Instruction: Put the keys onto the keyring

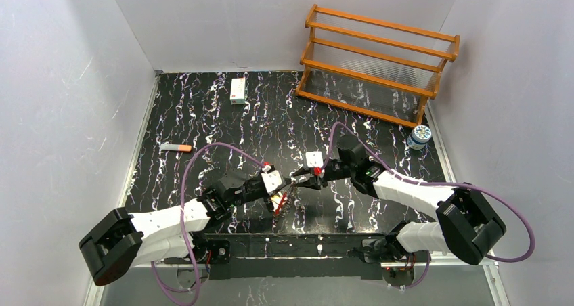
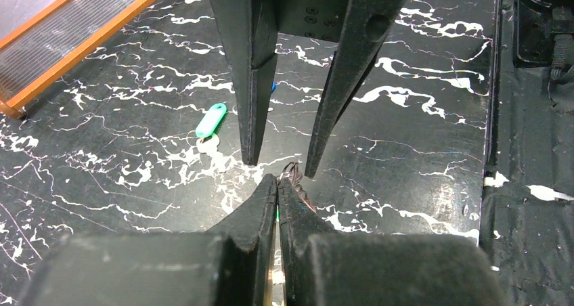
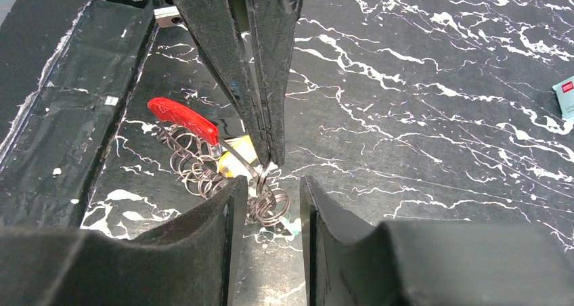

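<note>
My left gripper (image 1: 287, 187) is shut on the thin wire of the keyring (image 3: 267, 204) and holds it well above the table. The keyring's red segment (image 3: 183, 118), a yellow tag (image 3: 237, 156) and several coiled metal rings hang below the shut fingers. My right gripper (image 3: 271, 184) is open, tip to tip with the left gripper, its fingers either side of the rings. In the left wrist view the left gripper (image 2: 278, 181) pinches the wire (image 2: 292, 172). The green key (image 2: 211, 120) lies on the table beyond. A blue speck (image 2: 273, 86) shows behind the left finger.
A wooden rack (image 1: 379, 62) stands at the back right, with a blue-capped bottle (image 1: 420, 137) beside it. A small white box (image 1: 238, 89) lies at the back middle and an orange-tipped marker (image 1: 176, 147) at the left. Black tape edges the table's near side (image 3: 61, 116).
</note>
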`<state>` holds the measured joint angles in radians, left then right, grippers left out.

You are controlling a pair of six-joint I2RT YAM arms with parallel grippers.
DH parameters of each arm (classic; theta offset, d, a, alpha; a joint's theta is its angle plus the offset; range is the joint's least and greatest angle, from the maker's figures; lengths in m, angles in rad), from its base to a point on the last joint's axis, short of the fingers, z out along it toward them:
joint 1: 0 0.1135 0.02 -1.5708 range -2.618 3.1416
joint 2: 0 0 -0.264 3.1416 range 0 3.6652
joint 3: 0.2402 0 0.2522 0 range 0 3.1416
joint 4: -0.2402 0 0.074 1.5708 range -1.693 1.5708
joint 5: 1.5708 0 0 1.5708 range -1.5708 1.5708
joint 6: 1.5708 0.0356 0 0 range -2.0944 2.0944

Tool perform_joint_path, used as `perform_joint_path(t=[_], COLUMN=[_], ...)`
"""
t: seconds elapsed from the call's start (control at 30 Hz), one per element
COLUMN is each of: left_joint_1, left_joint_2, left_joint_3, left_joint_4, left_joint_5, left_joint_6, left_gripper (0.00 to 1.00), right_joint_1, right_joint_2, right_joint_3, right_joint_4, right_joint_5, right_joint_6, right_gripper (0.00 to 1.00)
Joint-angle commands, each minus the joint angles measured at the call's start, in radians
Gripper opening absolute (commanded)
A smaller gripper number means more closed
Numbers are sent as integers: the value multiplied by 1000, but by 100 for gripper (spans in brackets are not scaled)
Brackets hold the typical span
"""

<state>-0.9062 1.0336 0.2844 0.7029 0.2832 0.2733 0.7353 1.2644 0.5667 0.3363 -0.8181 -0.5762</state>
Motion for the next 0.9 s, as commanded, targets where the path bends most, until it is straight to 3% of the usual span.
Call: perform_joint_path(t=[0.0,0.2,0.4,0.47,0.57,0.67,0.87], left_joint_1=[-2,-3,-2,-2,-2,-2,-3], left_joint_2=[-9,-10,-4,-9,-28,-63,-157], left_joint_3=[38,37,38,35,30,16,-34], left_joint_4=[26,26,25,24,13,8,1], left_joint_5=[25,31,54,56,19,-7,-79], left_joint_6=[10,7,2,1,1,7,17], left_gripper=[0,0,0,0,23,35,35], right_joint_1=[7,10,10,10,9,9,9], right_joint_2=[16,45,55,52,41,24,23], right_joint_3=[43,60,52,40,4,-45,-142], right_joint_4=[26,35,77,106,168,279,493], right_joint_5=[-21,-2,12,24,35,36,20], right_joint_6=[32,66,110,133,169,230,334], right_gripper=[38,14,1,1,1,1,1])
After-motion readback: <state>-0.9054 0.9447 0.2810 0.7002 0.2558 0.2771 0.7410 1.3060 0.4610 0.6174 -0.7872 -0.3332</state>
